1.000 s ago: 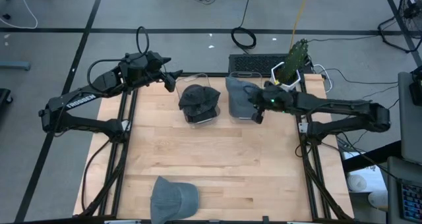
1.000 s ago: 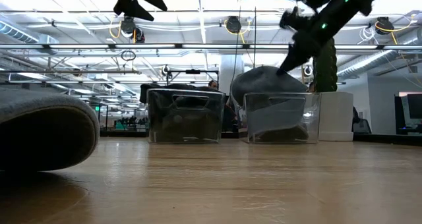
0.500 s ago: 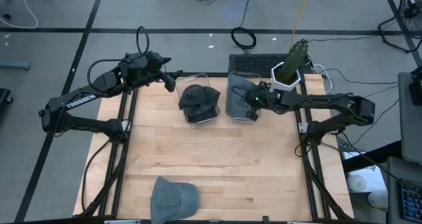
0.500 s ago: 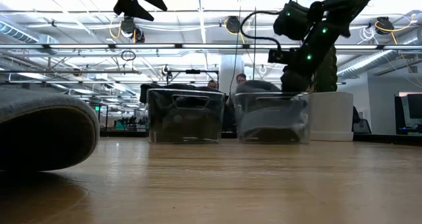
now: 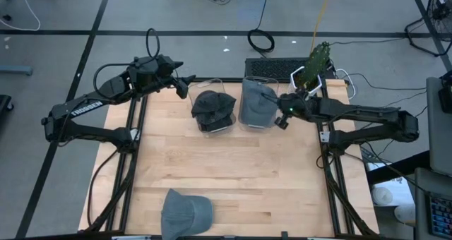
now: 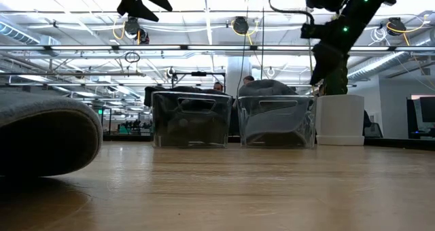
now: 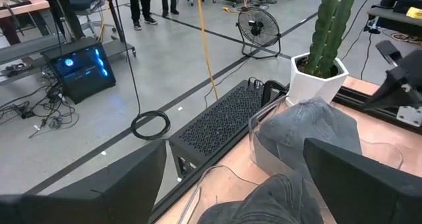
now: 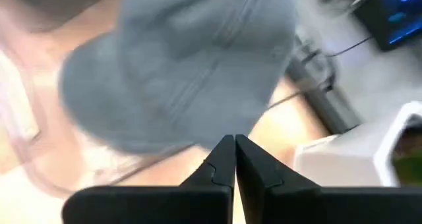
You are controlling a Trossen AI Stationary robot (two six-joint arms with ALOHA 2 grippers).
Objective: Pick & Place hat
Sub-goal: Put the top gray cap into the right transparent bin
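A grey hat (image 5: pixel 256 102) lies in the right-hand clear bin (image 6: pixel 275 122) at the table's far side, its crown bulging above the rim (image 6: pixel 266 88). A dark hat (image 5: pixel 213 106) lies in the left-hand clear bin (image 6: pixel 190 119). A second grey hat (image 5: pixel 186 212) rests on the table at the near edge. My right gripper (image 5: pixel 282 119) is shut and hovers just right of the grey hat's bin, above its rim (image 6: pixel 317 77), with the hat ahead of its fingers (image 8: pixel 178 66). My left gripper (image 5: pixel 187 87) is open and empty, raised left of the dark hat's bin.
A cactus in a white pot (image 5: pixel 311 74) stands at the far right corner, close behind my right arm. A black grille (image 7: pixel 224 122) and cables lie on the floor beyond the far edge. The table's middle (image 5: pixel 233 169) is bare wood.
My right gripper went left and down onto the grey hat, which sank from bulging high over the bin to sitting lower in it. The bin slid a little toward the table's left. The gripper has since drawn back right and up, clear of the bin.
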